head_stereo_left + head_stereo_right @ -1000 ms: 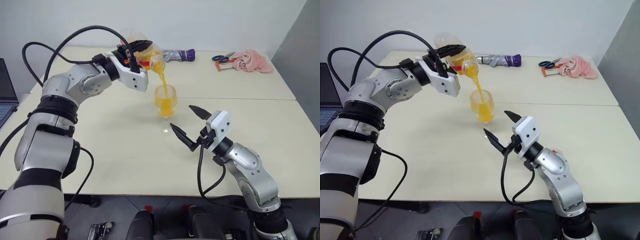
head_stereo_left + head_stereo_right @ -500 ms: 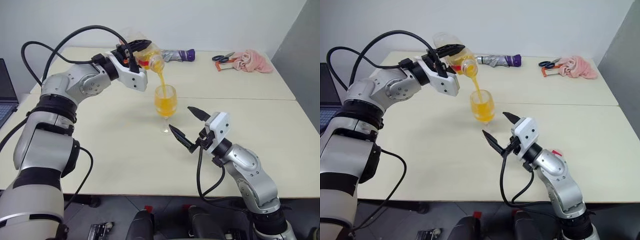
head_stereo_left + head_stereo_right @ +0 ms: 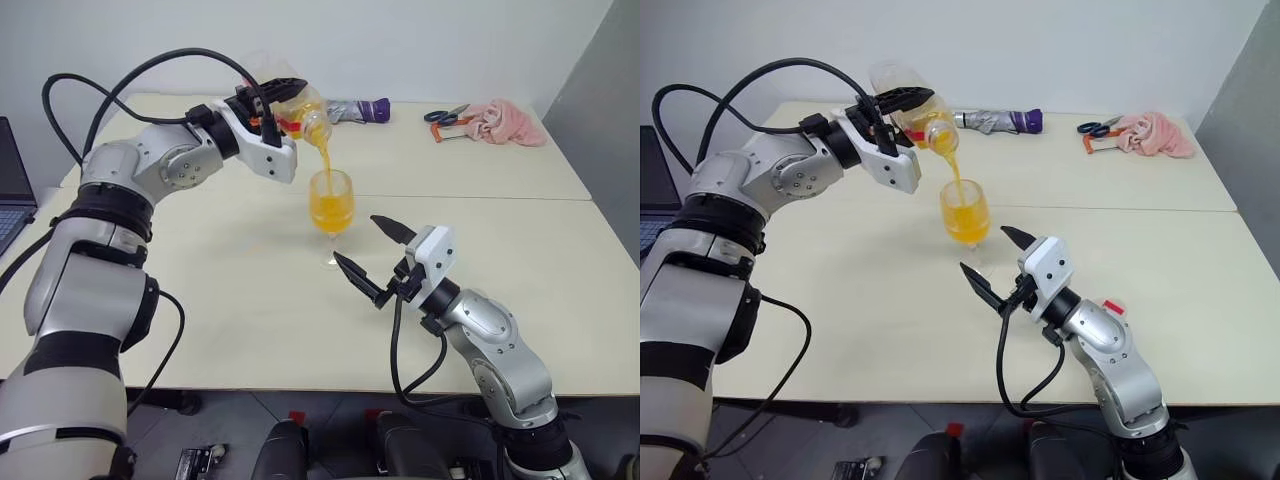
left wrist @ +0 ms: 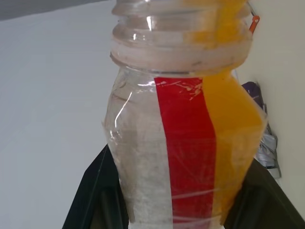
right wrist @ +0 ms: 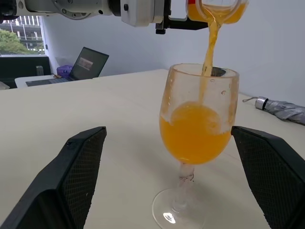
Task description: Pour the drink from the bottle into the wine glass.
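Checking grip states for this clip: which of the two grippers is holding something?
The left gripper, shut on the tilted bottle; the right gripper stands open, empty, beside the wine glass.

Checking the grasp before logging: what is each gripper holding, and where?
Left gripper clamps the bottle around its body; right gripper holds nothing.

The bottle [image 4: 186, 138] was clear glossy plastic with a smooth red label; the wine glass [image 5: 199, 119] was shiny clear glass; the table [image 3: 480, 170] looked matt and smooth.
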{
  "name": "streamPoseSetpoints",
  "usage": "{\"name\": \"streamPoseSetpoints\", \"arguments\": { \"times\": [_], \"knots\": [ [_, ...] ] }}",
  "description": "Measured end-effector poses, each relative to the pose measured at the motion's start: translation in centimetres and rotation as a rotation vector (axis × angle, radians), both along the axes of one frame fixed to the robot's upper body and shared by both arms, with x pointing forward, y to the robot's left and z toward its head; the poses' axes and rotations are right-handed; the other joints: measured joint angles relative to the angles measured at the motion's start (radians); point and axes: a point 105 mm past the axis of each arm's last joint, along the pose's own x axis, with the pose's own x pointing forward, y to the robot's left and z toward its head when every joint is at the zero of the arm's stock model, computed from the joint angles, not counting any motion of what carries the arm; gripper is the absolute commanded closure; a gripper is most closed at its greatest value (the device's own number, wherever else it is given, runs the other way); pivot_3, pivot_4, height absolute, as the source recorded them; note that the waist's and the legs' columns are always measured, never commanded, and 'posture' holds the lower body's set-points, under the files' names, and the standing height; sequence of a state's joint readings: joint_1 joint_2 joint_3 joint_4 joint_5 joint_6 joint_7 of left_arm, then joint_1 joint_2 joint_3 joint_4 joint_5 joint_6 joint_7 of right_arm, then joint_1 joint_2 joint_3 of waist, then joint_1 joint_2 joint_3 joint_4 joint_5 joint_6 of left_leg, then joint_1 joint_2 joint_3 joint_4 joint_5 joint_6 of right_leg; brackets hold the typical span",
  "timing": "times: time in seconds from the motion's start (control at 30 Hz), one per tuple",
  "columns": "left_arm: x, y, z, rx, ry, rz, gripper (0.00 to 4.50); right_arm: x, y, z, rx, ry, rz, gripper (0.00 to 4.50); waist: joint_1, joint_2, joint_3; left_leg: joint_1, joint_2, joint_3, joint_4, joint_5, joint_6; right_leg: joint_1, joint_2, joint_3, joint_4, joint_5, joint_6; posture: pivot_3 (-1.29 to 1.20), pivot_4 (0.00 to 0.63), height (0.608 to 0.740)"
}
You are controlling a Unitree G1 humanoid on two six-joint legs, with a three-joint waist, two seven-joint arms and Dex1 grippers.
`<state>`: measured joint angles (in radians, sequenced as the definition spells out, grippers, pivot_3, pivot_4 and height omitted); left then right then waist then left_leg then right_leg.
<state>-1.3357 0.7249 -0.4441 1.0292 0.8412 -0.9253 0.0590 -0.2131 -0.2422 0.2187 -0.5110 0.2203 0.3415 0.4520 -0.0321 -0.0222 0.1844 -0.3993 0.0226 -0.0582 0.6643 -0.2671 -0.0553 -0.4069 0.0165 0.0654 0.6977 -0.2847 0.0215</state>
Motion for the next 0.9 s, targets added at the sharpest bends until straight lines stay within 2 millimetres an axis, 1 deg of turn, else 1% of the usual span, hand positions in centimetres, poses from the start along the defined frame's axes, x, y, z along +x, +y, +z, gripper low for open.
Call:
{"name": "streamPoseSetpoints", "arguments": {
  "times": [0.3, 0.63, 0.83, 0.9],
  "knots": [
    [0.01, -0.05, -0.31, 0.019, -0.002, -0.002, 2.63, -0.02, 0.05, -0.16, 0.002, 0.010, 0.000, 0.00, 0.000, 0.000, 0.000, 0.000, 0.000, 0.000, 0.000, 0.000, 0.000, 0.000, 0.000, 0.000, 0.000, 0.000, 0.000, 0.00, 0.150, 0.740],
    [0.05, 0.07, -0.21, 0.014, 0.000, 0.002, 2.63, -0.07, 0.20, -0.20, 0.004, 0.013, 0.005, 0.00, 0.000, 0.000, 0.000, 0.000, 0.000, 0.000, 0.000, 0.000, 0.000, 0.000, 0.000, 0.000, 0.000, 0.000, 0.000, 0.00, 0.150, 0.740],
    [0.20, -0.02, -0.30, -0.029, 0.042, 0.001, 2.63, -0.12, 0.30, -0.25, 0.003, 0.015, 0.009, 0.00, 0.000, 0.000, 0.000, 0.000, 0.000, 0.000, 0.000, 0.000, 0.000, 0.000, 0.000, 0.000, 0.000, 0.000, 0.000, 0.00, 0.150, 0.740],
    [0.15, -0.29, -0.02, -0.081, 0.063, -0.014, 2.63, -0.12, 0.31, -0.25, 0.003, 0.014, 0.009, 0.00, 0.000, 0.000, 0.000, 0.000, 0.000, 0.000, 0.001, 0.000, 0.000, 0.000, 0.000, 0.000, 0.000, 0.000, 0.000, 0.00, 0.150, 0.740]
  ]
}}
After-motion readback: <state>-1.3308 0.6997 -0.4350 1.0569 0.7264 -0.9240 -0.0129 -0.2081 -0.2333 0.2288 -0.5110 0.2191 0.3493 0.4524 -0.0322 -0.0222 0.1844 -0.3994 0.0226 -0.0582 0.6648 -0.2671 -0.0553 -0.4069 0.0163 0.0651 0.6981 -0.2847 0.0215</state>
